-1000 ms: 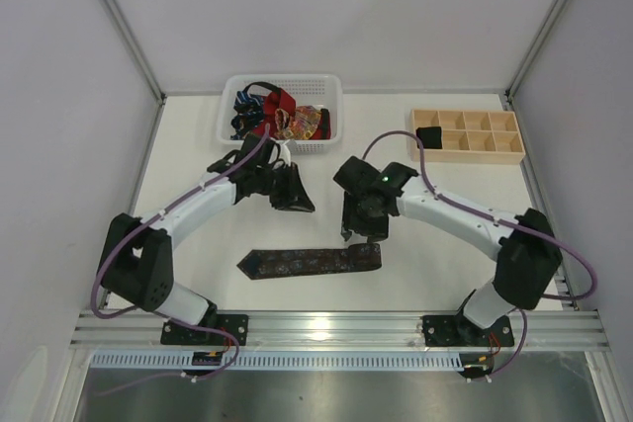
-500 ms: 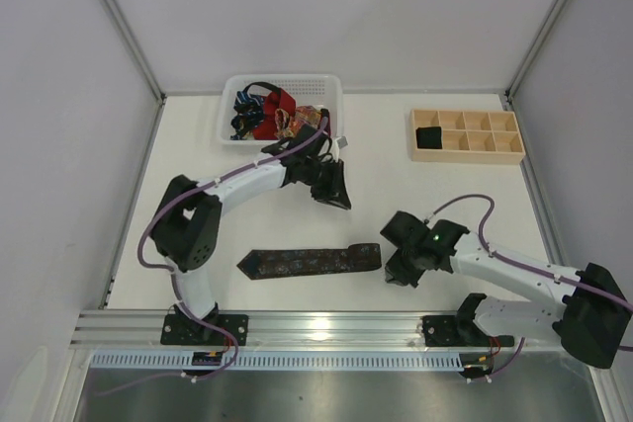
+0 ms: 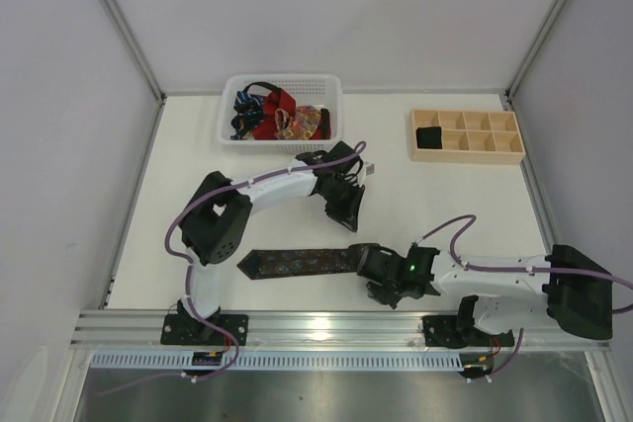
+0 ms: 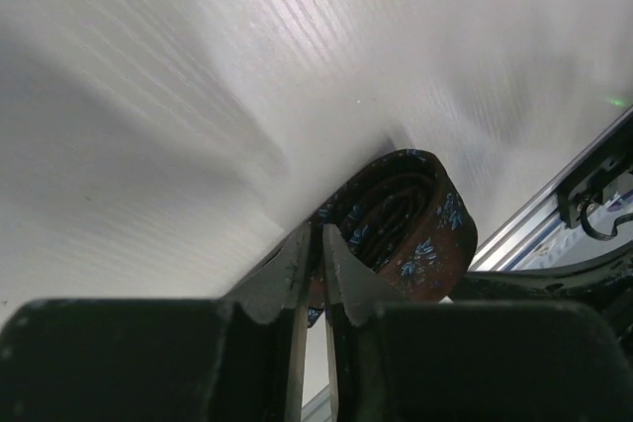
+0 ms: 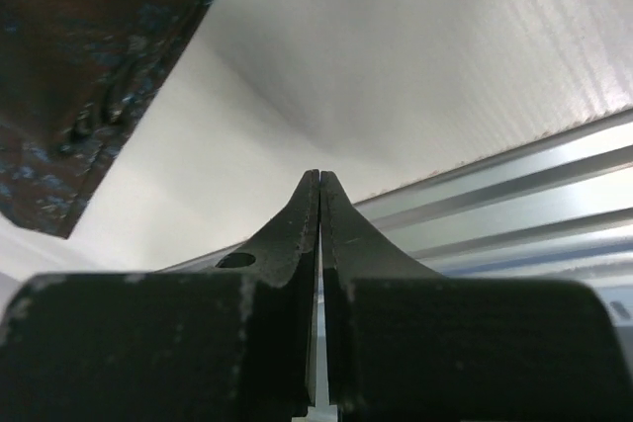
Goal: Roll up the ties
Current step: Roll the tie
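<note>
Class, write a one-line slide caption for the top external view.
Left gripper and shut right gripper beside the rolled end of a dark patterned tie.

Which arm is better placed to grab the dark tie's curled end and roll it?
Probably the left: the tie's curled end sits straight ahead of the left gripper in its wrist view. The right gripper is shut and points past the tie, which lies off to its side.

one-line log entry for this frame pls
stage: roll well under way | dark tie: flat on table, one end curled | left claw: nearly shut, pointing at that end | right claw: shut, empty, beside it
</note>
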